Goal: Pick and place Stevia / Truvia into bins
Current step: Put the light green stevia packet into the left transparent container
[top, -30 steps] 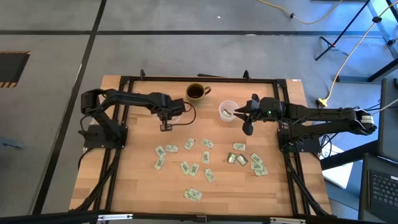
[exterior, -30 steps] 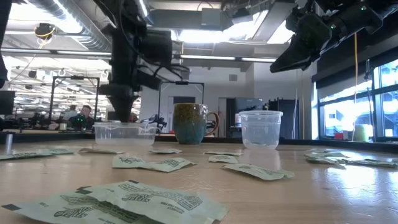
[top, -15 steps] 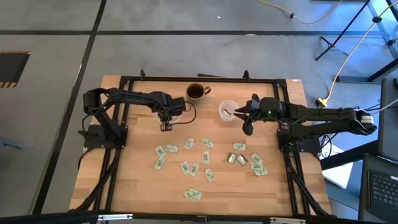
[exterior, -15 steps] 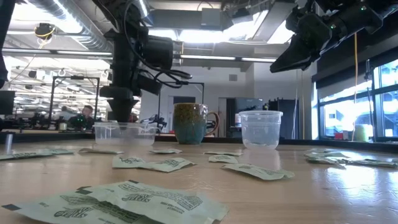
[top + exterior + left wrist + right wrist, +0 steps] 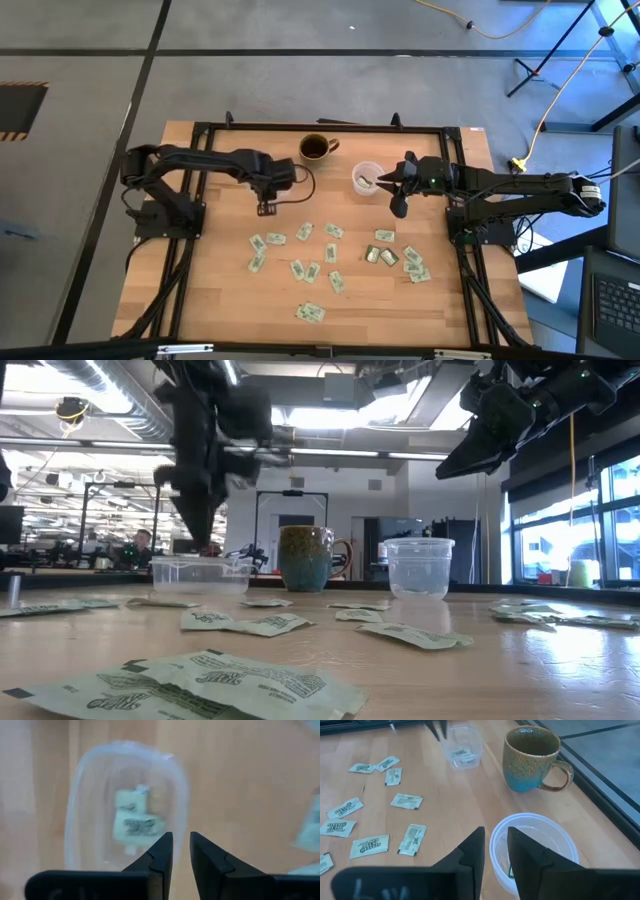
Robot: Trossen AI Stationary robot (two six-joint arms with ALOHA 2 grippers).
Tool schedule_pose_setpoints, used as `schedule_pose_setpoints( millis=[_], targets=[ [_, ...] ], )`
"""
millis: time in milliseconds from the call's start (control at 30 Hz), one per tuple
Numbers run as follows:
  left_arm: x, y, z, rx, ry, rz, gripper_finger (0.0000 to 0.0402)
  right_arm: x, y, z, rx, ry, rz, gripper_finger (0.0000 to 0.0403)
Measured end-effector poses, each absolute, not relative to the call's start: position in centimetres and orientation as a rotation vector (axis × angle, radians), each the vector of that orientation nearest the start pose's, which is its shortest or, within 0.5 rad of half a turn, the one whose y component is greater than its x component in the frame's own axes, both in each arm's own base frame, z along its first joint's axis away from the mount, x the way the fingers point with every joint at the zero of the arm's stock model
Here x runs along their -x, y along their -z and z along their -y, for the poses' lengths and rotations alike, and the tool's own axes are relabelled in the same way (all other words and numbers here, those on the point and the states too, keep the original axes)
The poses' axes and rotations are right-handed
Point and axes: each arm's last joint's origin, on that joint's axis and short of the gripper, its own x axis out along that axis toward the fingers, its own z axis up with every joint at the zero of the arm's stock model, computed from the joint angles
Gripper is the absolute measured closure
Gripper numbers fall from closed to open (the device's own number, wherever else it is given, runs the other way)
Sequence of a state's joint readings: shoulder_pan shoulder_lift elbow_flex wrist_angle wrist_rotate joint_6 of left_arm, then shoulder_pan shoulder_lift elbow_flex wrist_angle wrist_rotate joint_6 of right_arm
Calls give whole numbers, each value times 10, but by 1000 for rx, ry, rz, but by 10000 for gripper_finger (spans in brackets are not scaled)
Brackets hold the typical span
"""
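Left gripper (image 5: 180, 851) slightly parted, empty, above sachet-holding tub (image 5: 83, 785) at upper left; right gripper (image 5: 494, 851) parted over cup (image 5: 569, 848).

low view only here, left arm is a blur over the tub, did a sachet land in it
Observer: Yes. The left wrist view shows a sachet lying inside the tub.
Operator: is the left gripper holding anything
Observer: No. The left gripper has its fingers slightly apart with nothing between them.
Operator: and the right one, where is it
Observer: The right gripper hangs over the near rim of the cup, fingers apart and empty.
Operator: how much is left on the table
Observer: The high view shows many sachets scattered over the table's middle, none near the mug.
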State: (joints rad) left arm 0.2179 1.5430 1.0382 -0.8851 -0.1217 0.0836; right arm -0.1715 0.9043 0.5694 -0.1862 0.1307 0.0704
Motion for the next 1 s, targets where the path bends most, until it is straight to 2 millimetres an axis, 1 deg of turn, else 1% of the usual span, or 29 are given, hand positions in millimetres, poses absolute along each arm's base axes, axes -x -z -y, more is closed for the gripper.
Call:
schedule_pose_setpoints(
  millis=[100,200,300,400,600,767,1000],
  targets=[
    [-270,-218,-44,8,-167,-1306,346,-188,-239,36,-79,314,-512,315],
    [-276,-222,-22,-7,-69,-1249,347,-188,-239,36,-79,314,-512,315],
    [-280,-216,-4,-66,-16,-1265,345,-188,-239,36,-79,314,-512,315],
    [-281,-205,8,-74,1,-1329,338,-188,-239,36,-79,314,-512,315],
    [-284,-185,26,-67,5,-1428,324,-188,-239,36,-81,314,-512,315],
    [-285,-179,36,-62,4,-1453,323,-188,-239,36,-83,315,-512,315],
    [-281,-171,42,-34,0,-1496,322,-188,-239,36,-83,315,-511,315]
  ],
)
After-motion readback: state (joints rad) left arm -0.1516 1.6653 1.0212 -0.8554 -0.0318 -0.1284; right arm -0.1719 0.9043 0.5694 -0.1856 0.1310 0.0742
